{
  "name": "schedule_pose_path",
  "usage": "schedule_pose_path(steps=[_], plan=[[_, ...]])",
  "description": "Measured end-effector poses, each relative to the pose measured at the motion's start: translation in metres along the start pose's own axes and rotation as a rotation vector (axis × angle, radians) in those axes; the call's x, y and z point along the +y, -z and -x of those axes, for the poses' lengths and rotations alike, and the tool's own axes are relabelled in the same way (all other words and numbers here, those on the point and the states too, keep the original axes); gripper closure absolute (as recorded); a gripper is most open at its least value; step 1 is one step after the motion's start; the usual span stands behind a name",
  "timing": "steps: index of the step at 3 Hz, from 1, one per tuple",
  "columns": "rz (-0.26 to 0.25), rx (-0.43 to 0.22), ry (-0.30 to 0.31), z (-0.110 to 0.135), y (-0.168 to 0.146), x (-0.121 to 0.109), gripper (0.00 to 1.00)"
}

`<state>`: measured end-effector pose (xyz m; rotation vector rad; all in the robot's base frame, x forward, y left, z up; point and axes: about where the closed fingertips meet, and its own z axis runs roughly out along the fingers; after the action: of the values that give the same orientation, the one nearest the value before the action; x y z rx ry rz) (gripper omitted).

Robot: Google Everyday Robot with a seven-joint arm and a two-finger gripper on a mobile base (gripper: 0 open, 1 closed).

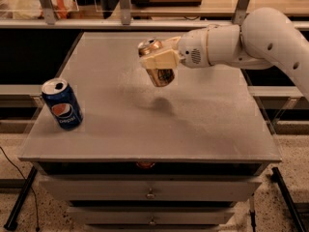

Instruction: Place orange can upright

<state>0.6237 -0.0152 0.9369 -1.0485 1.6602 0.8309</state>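
Note:
The orange can (159,75) is a copper-coloured soda can with a silver top, held in the air above the middle of the grey table (203,124). It stands almost upright, tilted a little, with its top toward the upper left. My gripper (158,60) is shut on the orange can, its cream fingers (159,61) clamped across the can's upper half. The white arm (241,45) reaches in from the right. The can's shadow (161,104) lies on the table below it.
A blue Pepsi can (62,104) stands upright near the table's front left edge. Drawers (150,192) sit under the tabletop. A shelf with rails (120,4) runs behind the table. The green-and-white can is hidden behind the arm.

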Motion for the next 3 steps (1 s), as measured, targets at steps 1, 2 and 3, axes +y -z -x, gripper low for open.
schedule_pose_path(steps=[1,2,3], plan=[[0.006,-0.084,-0.01,-0.003,0.009,0.004,1.0],[0.014,-0.164,-0.011,-0.003,0.014,0.009,1.0],[0.01,-0.211,0.004,-0.004,0.008,0.017,1.0]])
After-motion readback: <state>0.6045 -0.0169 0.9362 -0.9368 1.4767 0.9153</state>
